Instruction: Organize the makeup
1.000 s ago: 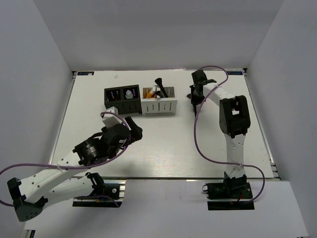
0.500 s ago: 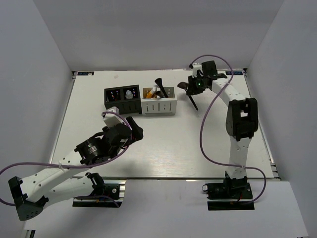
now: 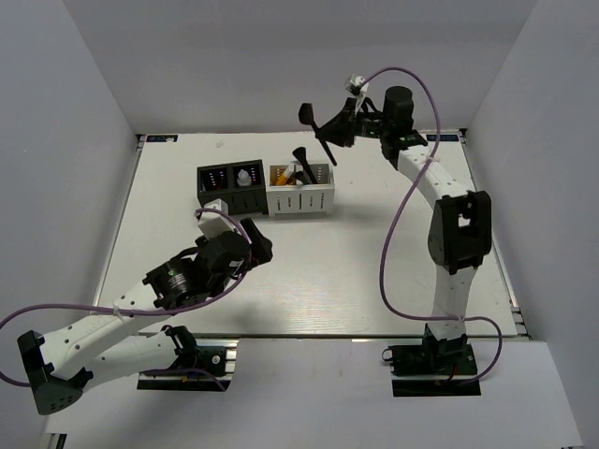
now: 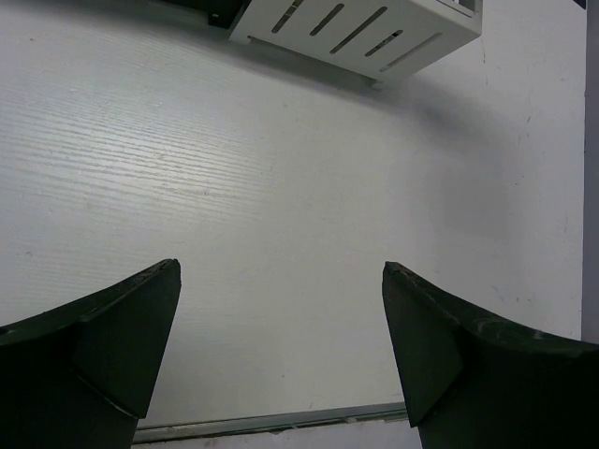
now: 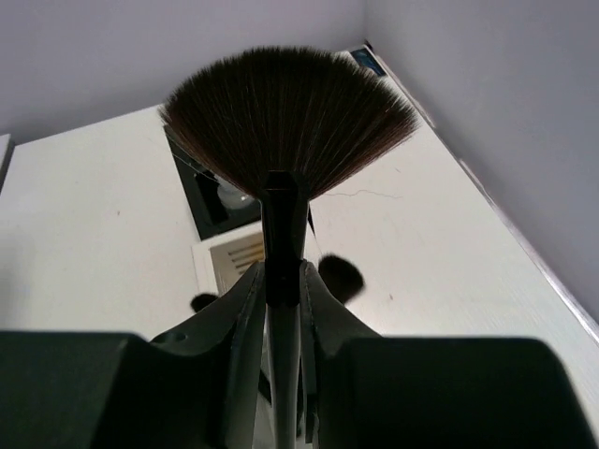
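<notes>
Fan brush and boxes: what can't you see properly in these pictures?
- Handle of the fan brush: right wrist view, lower end hidden inside the right gripper.
- The white organizer: left wrist view, cut off by the top edge.
- Inside the black organizer: top view, the makeup is too small to name.

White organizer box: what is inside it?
A black brush stands up from the white organizer box, beside an orange tube. Their lower parts are hidden by its walls.
</notes>
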